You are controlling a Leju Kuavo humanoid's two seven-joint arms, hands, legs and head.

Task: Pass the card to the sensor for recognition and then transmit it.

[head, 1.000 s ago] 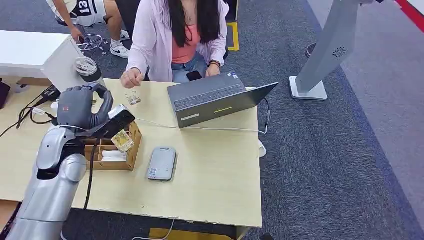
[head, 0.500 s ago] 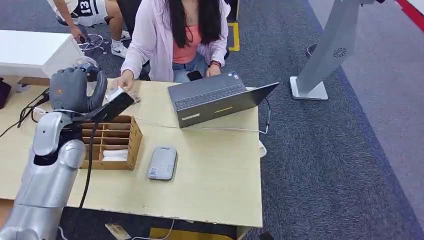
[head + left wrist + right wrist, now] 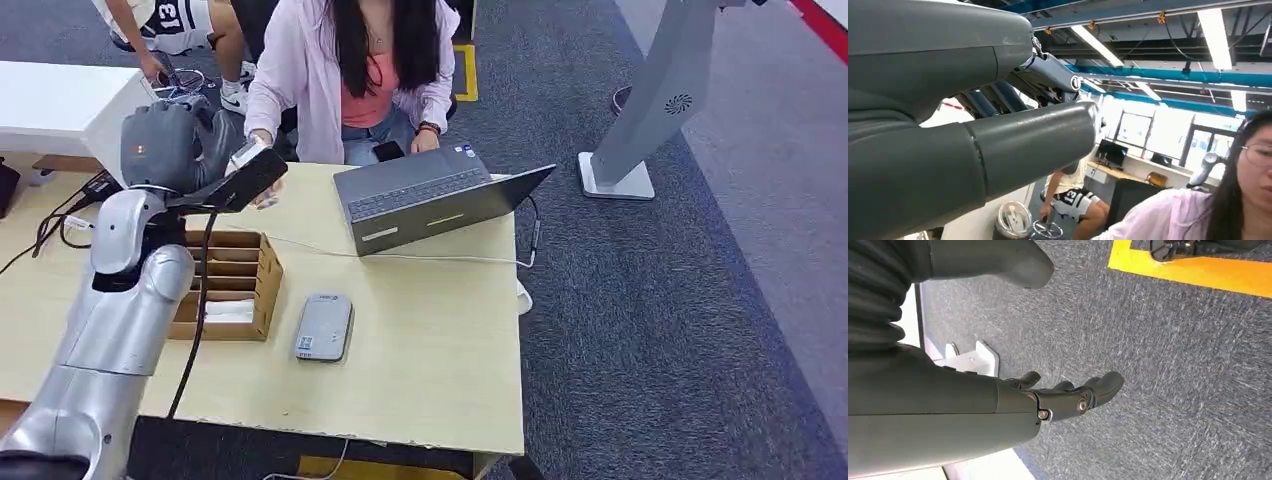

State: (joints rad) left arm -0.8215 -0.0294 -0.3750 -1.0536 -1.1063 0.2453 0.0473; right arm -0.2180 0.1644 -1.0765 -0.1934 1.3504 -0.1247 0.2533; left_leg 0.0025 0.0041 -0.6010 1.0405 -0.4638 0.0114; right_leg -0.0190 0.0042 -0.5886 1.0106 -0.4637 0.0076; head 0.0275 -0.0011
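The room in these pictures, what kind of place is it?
Probably an office or a lab workspace: a wooden desk with a laptop, grey carpet, and exposed ceiling lights.

Blocked at 12 o'clock by a seated person (image 3: 340,70); open laptop (image 3: 430,200) at 2; bare tabletop (image 3: 430,340) toward 4 o'clock.

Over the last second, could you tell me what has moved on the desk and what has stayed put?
The left hand has risen from above the wooden organizer and moved toward the seated person's hand at the desk's far edge. The grey sensor, the laptop and the organizer have not moved. The right hand hangs open over the carpet.
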